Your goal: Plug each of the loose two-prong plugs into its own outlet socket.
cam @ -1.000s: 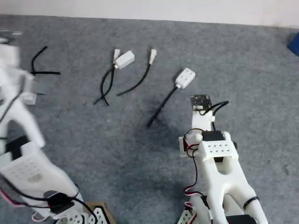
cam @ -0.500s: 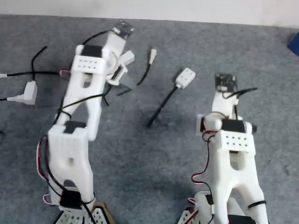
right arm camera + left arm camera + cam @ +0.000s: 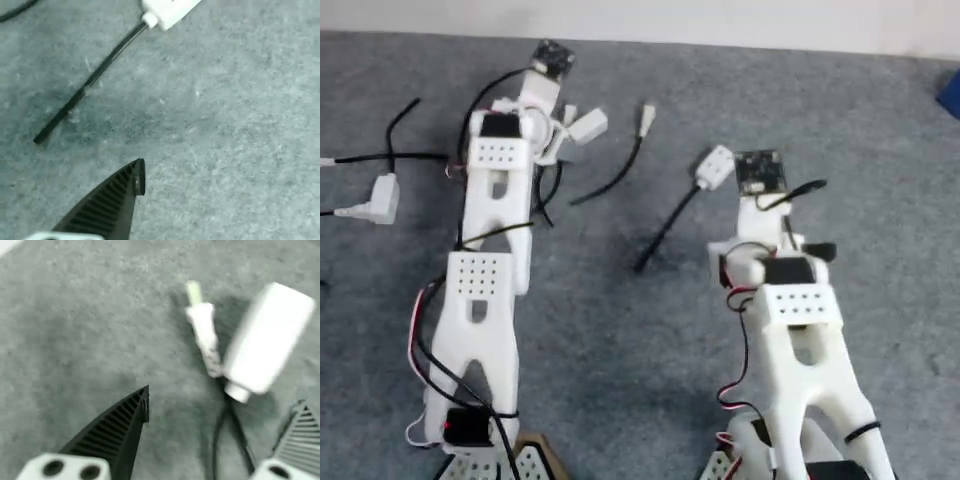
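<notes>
On the grey carpet point(image 3: 75, 315), your left gripper point(image 3: 222, 397) hangs with jaws spread wide over the black cable point(image 3: 216, 440). Just beyond lie the small white two-prong plug point(image 3: 202, 335) and the white rectangular socket block point(image 3: 267, 337) (just beside each other). Close on the plug's body, keeping its prongs clear.

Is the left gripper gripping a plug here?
No: the left gripper is open over the carpet, and the plug lies loose beside a socket, touching neither finger.

Left arm point(image 3: 490, 270), right arm point(image 3: 800, 340): white plastic, red-black wires point(image 3: 744, 345); left tool fingers point(image 3: 120, 430) black, ribbed
</notes>
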Motion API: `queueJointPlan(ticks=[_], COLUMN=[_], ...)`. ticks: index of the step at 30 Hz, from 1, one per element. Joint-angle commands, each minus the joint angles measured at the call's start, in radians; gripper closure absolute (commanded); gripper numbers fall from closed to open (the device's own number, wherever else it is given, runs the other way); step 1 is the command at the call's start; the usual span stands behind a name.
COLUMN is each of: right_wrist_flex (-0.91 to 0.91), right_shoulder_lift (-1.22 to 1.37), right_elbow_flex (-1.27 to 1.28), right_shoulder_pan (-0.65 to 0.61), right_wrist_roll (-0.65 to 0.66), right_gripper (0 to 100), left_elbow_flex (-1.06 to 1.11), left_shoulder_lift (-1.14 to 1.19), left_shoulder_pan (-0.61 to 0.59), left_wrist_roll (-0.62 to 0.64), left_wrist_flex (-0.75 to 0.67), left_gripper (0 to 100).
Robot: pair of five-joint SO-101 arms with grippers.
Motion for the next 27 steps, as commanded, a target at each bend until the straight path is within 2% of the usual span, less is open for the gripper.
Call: queueJointPlan(ticks=[1,7,10,14,16,19,23,27], right_wrist_flex=[-0.03,-0.03,-0.03,-0.028,-0.025,-0.008,0.021,0.058], right_shoulder_lift=[-0.031,-0.028,-0.027,-0.028,-0.025,-0.022,-0.031,-0.033], right_elbow_flex=[0.01,0.016,0.015,0.015,0.016,0.03,0.05,0.05], right_shoulder_pan=[-0.018,-0.018,-0.018,-0.018,-0.018,-0.016,-0.016,-0.01], right_wrist_roll=[0.014,0.015,0.018,0.02,0.02,0.021,0.021,0.021], right_gripper=[43.0,43.0,43.0,43.0,43.0,43.0,43.0,43.0], left_elbow_flex=[-0.064,-0.064,-0.064,-0.068,-0.07,-0.105,-0.246,-0.24], left_shoulder_lift=[0.059,0.176,0.196,0.197,0.193,0.189,0.189,0.127], left_shoulder_pan=[-0.005,0.021,0.025,0.038,0.039,0.041,0.039,0.041], left_wrist_roll=[0.0,-0.017,-0.117,-0.308,-0.413,-0.482,-0.483,-0.479], left_wrist_flex=[-0.123,-0.172,-0.115,0.026,0.13,0.275,0.46,0.591], left_gripper=[59,59,67,90,98,99,99,100])
